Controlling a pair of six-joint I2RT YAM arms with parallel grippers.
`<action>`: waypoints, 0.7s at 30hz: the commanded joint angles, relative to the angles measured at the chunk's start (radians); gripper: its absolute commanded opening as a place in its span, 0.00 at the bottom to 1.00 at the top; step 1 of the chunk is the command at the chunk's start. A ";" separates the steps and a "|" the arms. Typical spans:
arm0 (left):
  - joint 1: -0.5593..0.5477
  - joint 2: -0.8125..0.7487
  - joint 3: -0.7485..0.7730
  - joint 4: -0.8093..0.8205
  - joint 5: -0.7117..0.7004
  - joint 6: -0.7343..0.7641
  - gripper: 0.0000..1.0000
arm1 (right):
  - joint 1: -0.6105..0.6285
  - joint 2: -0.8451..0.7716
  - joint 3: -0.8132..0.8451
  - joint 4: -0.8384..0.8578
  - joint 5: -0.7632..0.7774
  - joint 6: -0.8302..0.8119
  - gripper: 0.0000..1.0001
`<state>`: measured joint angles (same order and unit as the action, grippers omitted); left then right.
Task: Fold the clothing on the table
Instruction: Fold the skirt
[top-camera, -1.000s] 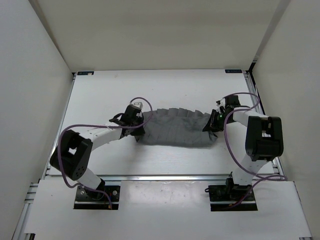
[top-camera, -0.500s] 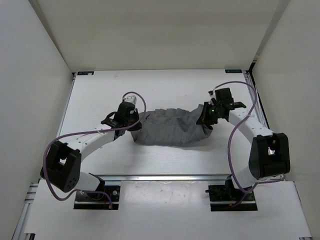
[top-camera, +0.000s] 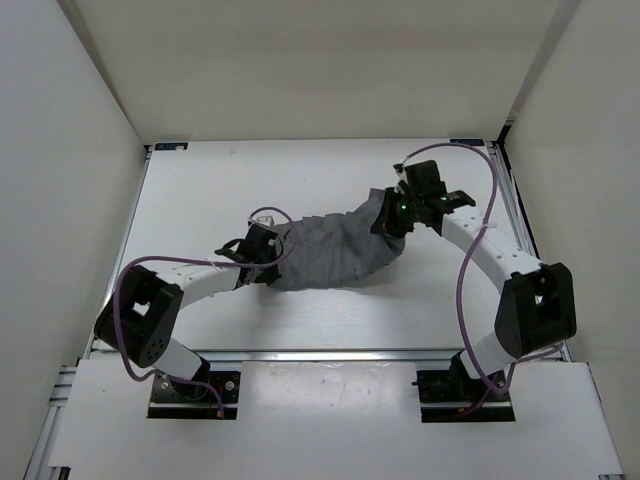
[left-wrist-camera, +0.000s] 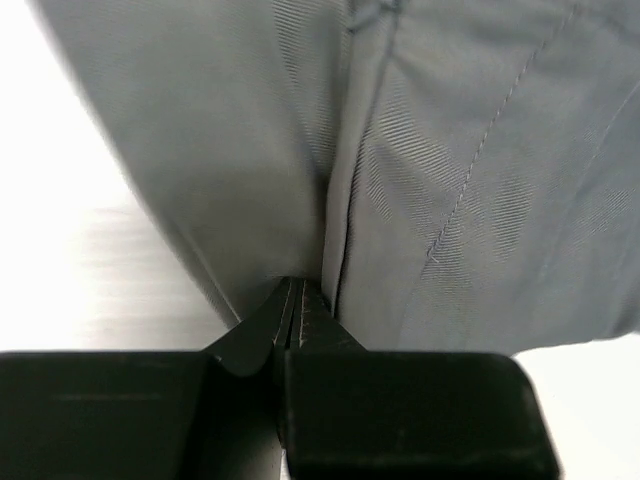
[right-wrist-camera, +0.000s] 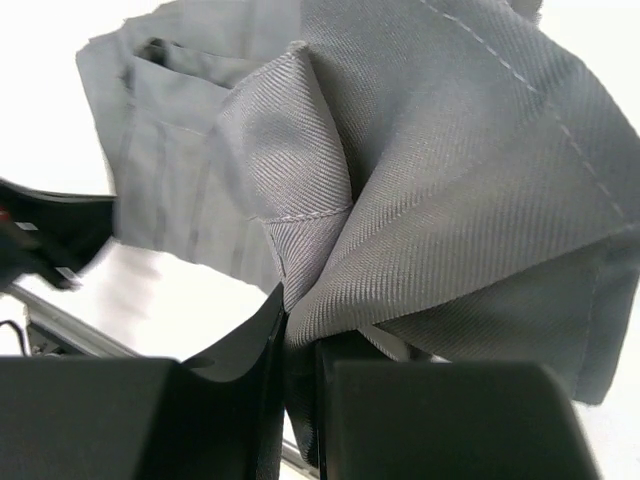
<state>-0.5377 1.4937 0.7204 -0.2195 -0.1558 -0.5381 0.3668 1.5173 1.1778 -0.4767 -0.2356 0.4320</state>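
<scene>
The pleated skirt (right-wrist-camera: 450, 180) was thin dark grey cloth, matt, with a fine diagonal twill weave and stitched seams; the table (top-camera: 300, 180) was smooth white board; silver metal rails (top-camera: 330, 353) edged its front; the left gripper (left-wrist-camera: 290, 300) and right gripper (right-wrist-camera: 285, 330) looked like matt black plastic; the cables (top-camera: 459, 285) were glossy purple.

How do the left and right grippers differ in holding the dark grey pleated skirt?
The left gripper grips the near-left end of the dark grey pleated skirt; the right gripper grips its far-right end. At the left gripper it runs smooth with one crease; at the right gripper it bunches into thick folds. Both pairs of jaws are shut on it.
</scene>
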 joint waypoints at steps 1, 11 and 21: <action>-0.034 0.022 -0.016 0.060 0.027 -0.040 0.00 | 0.073 0.033 0.094 0.023 0.033 0.039 0.00; -0.041 0.022 -0.032 0.094 0.070 -0.063 0.00 | 0.251 0.236 0.252 0.065 0.053 0.067 0.00; -0.021 -0.027 -0.078 0.106 0.071 -0.074 0.00 | 0.328 0.372 0.259 0.294 -0.106 0.122 0.01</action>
<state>-0.5694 1.5051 0.6689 -0.1108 -0.1017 -0.6018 0.6861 1.8702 1.3861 -0.3195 -0.2600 0.5217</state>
